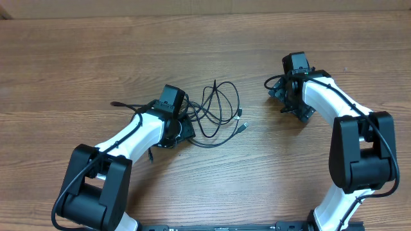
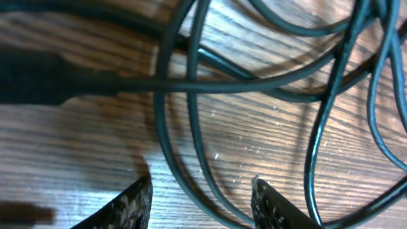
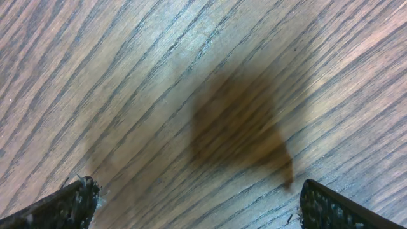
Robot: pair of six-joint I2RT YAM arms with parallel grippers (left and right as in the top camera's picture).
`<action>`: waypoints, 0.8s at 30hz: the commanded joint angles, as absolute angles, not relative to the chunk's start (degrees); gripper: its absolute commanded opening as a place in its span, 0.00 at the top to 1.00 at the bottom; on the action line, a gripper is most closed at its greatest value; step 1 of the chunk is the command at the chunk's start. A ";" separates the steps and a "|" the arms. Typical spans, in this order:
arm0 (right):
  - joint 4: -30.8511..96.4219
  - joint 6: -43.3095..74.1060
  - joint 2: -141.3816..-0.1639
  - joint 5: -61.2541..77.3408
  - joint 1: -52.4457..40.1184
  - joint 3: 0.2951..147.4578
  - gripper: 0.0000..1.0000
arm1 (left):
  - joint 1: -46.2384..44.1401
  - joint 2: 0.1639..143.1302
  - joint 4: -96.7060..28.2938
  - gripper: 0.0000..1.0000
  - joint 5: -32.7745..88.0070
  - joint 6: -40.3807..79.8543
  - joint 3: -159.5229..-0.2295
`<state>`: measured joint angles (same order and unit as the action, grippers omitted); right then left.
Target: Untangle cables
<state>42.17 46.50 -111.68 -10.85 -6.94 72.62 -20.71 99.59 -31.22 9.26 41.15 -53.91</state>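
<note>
A tangle of thin black cables (image 1: 217,110) lies in loops at the table's middle, with small plug ends at its right (image 1: 242,127) and one strand running left to a plug (image 1: 116,103). My left gripper (image 1: 182,126) sits low at the tangle's left edge. In the left wrist view its open fingers (image 2: 202,198) straddle two cable strands (image 2: 191,159) lying on the wood. My right gripper (image 1: 282,96) is apart from the cables, to their right. The right wrist view shows its fingers (image 3: 198,202) wide open over bare wood.
The wooden table (image 1: 77,58) fills the overhead view. The two white arms reach in from the front edge, the left arm (image 1: 131,138) beside the tangle, the right arm (image 1: 334,106) at the right.
</note>
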 commanded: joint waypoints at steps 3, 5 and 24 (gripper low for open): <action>42.02 46.68 -111.07 -11.16 -6.90 72.36 0.00 | -23.14 100.99 -32.05 0.51 3.49 47.00 -51.86; 42.02 46.68 -111.07 -11.16 -6.90 72.36 0.00 | -24.05 100.99 -31.90 0.55 2.15 47.40 -51.86; 42.02 46.68 -111.07 -11.16 -6.90 72.36 0.00 | -25.74 100.97 -33.39 0.96 -7.42 34.85 -53.91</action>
<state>42.15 46.50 -111.68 -10.85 -6.94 72.62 -25.96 99.59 -32.12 -1.78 45.17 -53.60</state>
